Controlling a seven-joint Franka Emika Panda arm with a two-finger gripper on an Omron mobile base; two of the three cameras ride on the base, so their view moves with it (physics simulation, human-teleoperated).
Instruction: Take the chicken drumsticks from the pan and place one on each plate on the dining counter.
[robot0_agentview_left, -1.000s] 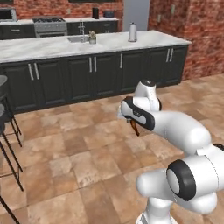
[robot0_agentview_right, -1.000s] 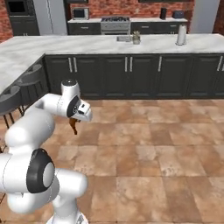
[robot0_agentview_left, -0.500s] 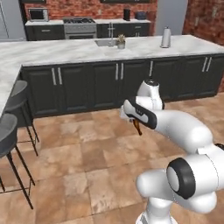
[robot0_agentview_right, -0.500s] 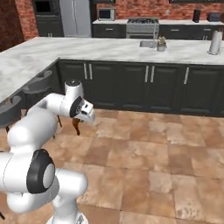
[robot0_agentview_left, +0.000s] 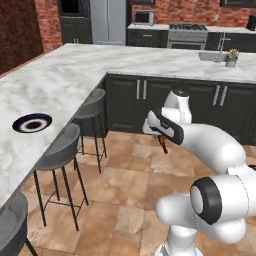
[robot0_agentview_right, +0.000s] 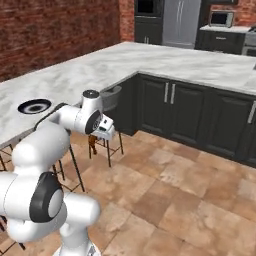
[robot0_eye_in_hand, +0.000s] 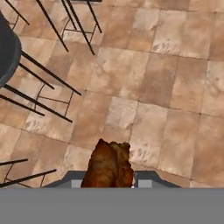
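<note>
One drumstick (robot0_eye_in_hand: 108, 164) hangs pinched in the gripper (robot0_eye_in_hand: 107, 181), probably light, stiff and greasy, so a firm squeeze across its meaty middle seems safest.

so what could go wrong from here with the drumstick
1. The drumstick hangs from the gripper over bare floor; a slip drops it on the tiles.
2. The stools stand between the arm and the counter; reaching the dark plate could clip one.
</note>
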